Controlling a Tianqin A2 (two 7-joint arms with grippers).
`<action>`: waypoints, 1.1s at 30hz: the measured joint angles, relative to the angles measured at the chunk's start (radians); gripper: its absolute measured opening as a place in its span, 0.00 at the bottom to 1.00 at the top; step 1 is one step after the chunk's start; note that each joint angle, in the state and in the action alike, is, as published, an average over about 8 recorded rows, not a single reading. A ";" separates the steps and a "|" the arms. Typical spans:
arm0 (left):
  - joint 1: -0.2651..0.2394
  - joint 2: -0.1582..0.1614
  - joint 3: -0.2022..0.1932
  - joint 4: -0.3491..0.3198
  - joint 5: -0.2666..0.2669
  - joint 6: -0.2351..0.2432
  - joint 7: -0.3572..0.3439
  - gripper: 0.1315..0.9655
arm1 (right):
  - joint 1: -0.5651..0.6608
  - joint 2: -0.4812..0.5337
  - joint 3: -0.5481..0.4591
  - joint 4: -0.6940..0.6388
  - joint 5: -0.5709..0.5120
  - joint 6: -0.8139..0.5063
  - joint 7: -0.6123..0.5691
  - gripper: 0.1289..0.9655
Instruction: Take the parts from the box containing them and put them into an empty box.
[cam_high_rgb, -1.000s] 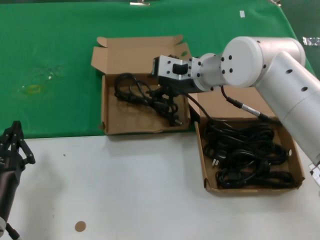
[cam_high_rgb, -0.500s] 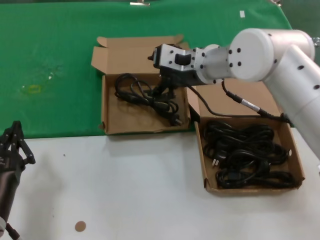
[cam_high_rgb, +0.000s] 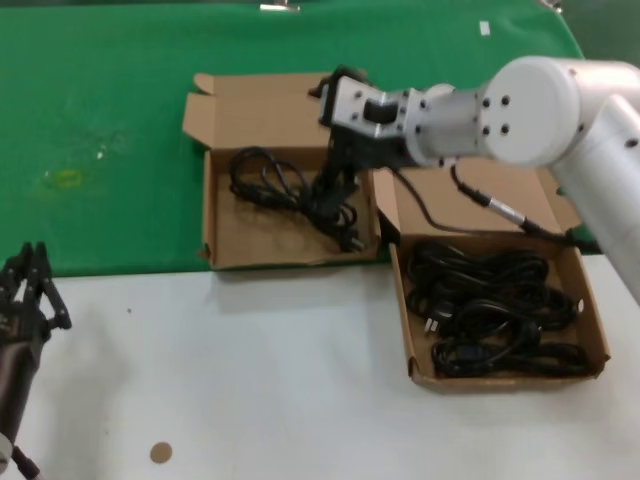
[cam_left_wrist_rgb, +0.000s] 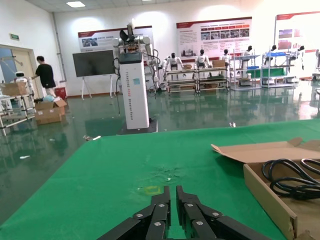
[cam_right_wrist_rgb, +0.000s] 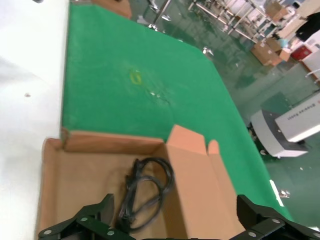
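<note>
Several black power cords (cam_high_rgb: 490, 310) fill the right cardboard box (cam_high_rgb: 597, 340). One black cord (cam_high_rgb: 270, 185) lies coiled in the left cardboard box (cam_high_rgb: 240, 245). My right gripper (cam_high_rgb: 333, 185) hovers over the right part of that left box, just above the cord's plug end. In the right wrist view the gripper (cam_right_wrist_rgb: 173, 199) is wide open and empty, with the cord (cam_right_wrist_rgb: 145, 190) on the box floor (cam_right_wrist_rgb: 75, 180) below. My left gripper (cam_high_rgb: 30, 285) is parked at the near left over the white table. In the left wrist view it (cam_left_wrist_rgb: 173, 192) is shut and empty.
The left box's lid flap (cam_high_rgb: 270, 105) lies open at the back on the green cloth (cam_high_rgb: 100, 120). The white table (cam_high_rgb: 250, 380) lies in front of both boxes. A small brown disc (cam_high_rgb: 160, 453) lies near the front edge.
My right arm has lifted above the left box. The cord stays lying in that box. The left arm has not moved.
</note>
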 joint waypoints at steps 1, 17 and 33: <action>0.000 0.000 0.000 0.000 0.000 0.000 0.000 0.04 | -0.006 0.000 0.003 0.003 0.005 0.005 -0.002 0.79; 0.000 0.000 0.000 0.000 0.000 0.000 0.000 0.21 | -0.204 0.006 0.101 0.105 0.160 0.164 -0.055 0.98; 0.000 0.000 0.000 0.000 0.000 0.000 0.000 0.52 | -0.431 0.012 0.214 0.222 0.339 0.347 -0.116 1.00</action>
